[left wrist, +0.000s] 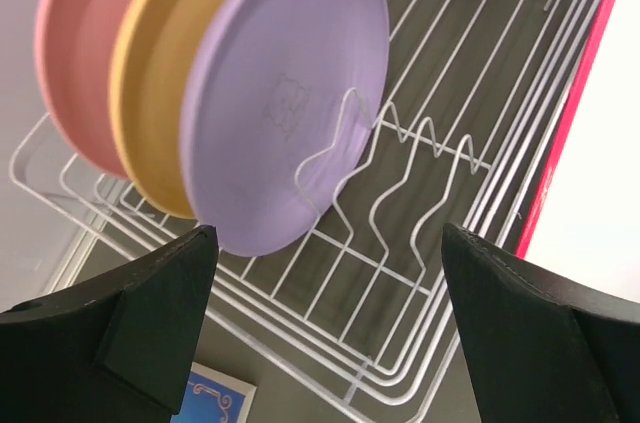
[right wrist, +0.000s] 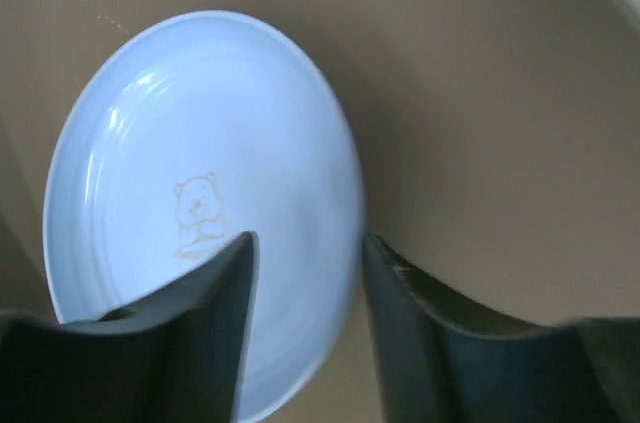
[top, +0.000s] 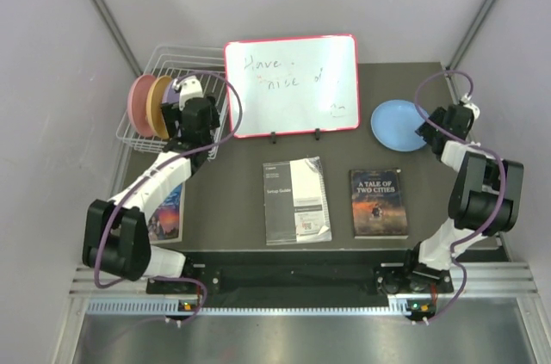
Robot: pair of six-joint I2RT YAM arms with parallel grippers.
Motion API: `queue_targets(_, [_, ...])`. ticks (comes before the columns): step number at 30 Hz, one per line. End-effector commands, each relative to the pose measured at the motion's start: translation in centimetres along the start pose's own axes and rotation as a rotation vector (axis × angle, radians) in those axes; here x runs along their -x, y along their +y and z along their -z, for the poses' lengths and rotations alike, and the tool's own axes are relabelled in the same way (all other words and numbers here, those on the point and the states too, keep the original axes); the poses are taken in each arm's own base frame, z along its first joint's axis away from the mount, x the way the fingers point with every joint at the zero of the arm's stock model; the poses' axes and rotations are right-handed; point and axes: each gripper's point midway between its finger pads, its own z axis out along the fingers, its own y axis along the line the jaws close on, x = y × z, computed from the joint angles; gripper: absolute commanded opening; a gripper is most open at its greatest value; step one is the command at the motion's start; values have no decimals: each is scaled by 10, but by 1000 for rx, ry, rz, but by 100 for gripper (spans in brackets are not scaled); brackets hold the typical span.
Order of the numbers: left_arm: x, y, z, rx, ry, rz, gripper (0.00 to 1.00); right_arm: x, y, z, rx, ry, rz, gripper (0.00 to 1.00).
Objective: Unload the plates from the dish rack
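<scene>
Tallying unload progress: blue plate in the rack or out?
Out. The blue plate lies flat on the table at right, under the right gripper; the dish rack holds the pink plate, tan-orange plate and lavender plate, upright.

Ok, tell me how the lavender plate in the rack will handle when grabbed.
The lavender plate looks like thin, rigid plastic, so it is probably light and stiff. Its smooth, glossy face may slip in the left gripper. Standing on edge in the dish rack, it could roll or tip once lifted free.
</scene>
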Motion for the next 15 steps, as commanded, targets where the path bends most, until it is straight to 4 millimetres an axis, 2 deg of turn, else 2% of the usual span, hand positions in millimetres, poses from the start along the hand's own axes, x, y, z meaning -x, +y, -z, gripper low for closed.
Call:
queue_targets(1, [22, 22, 12, 42, -78, 53, 97, 31, 12, 0, 41, -68, 4, 61])
queue_targets(3, [23, 28, 10, 54, -86, 67, 97, 32, 11, 1, 32, -64, 8, 71])
queue_targets(4, [21, 30, 8, 59, -80, 70, 97, 32, 5, 3, -3, -63, 16, 73])
queue_targets(6, [21, 37, 3, 75, -76, 73, 97, 33, 3, 7, -18, -69, 21, 74])
queue_targets(8, [21, 42, -1, 94, -76, 75, 96, 45, 6, 19, -9, -122, 26, 74])
queue_targets(9, [23, 44, -3, 104, -86, 81, 96, 41, 5, 23, -8, -125, 32, 74])
queue_targets(11, [22, 51, -7, 141, -100, 77, 95, 51, 10, 37, 10, -174, 49, 74])
queue_targets(15, [22, 68, -17, 248, -133, 80, 94, 50, 12, 49, 31, -188, 68, 74])
